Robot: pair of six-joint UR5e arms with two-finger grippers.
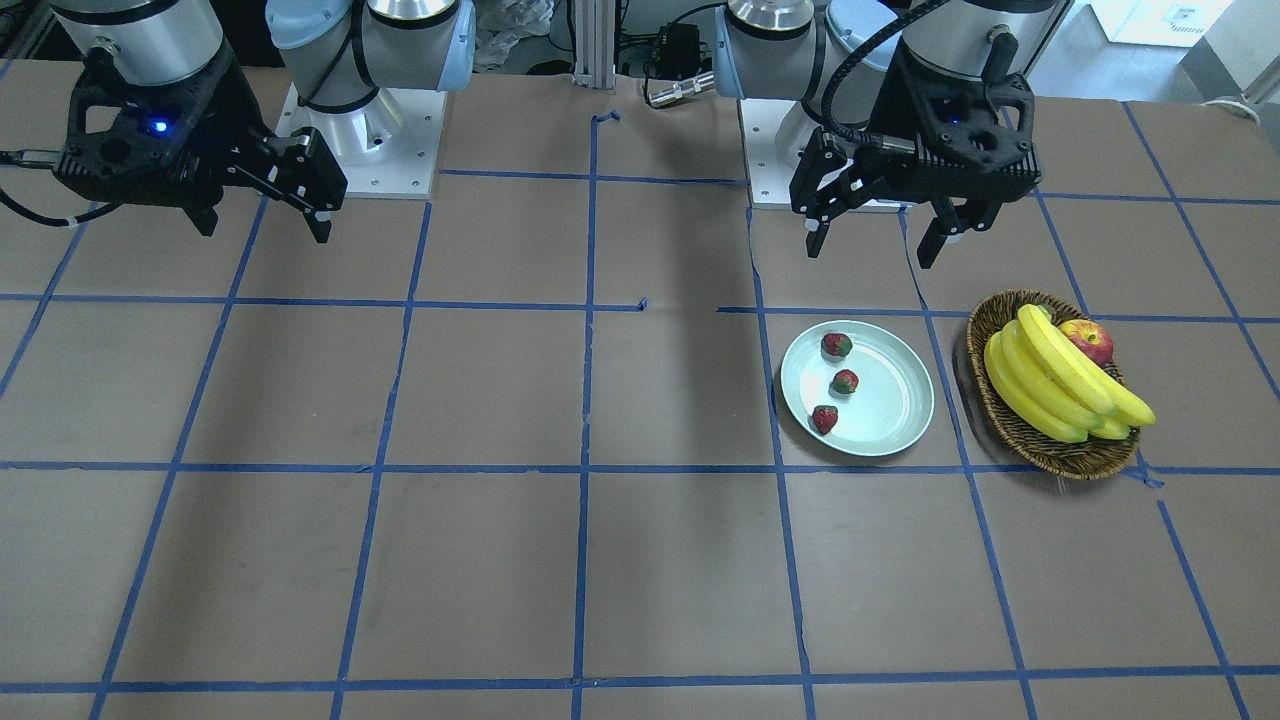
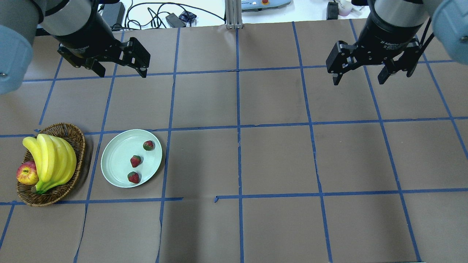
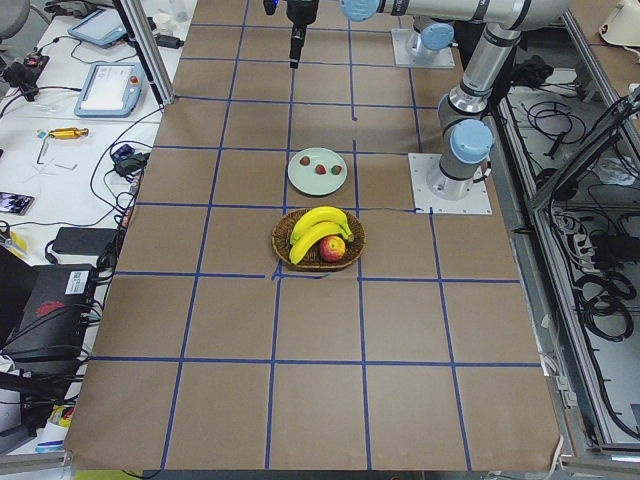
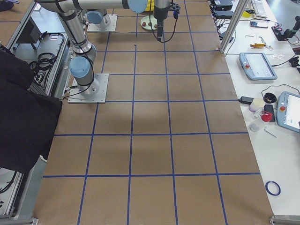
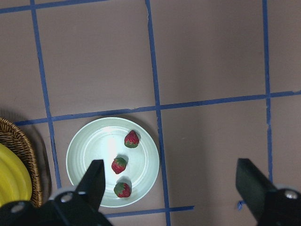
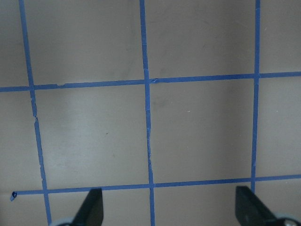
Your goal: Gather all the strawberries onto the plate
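Three strawberries lie inside the pale mint-green plate (image 2: 116,160): one (image 2: 148,145) by the far rim, one (image 2: 135,160) in the middle, one (image 2: 133,177) by the near rim. They also show in the left wrist view (image 5: 131,139), (image 5: 119,165), (image 5: 122,189) and in the front view (image 1: 836,345), (image 1: 845,381), (image 1: 824,419). My left gripper (image 2: 121,73) is open and empty, held high beyond the plate. My right gripper (image 2: 358,81) is open and empty over bare table far to the right.
A brown wicker basket (image 2: 75,134) with bananas (image 2: 51,160) and a red-yellow apple (image 2: 27,172) stands just left of the plate. The table is brown paper with a blue tape grid. Cables and devices lie beyond the far edge.
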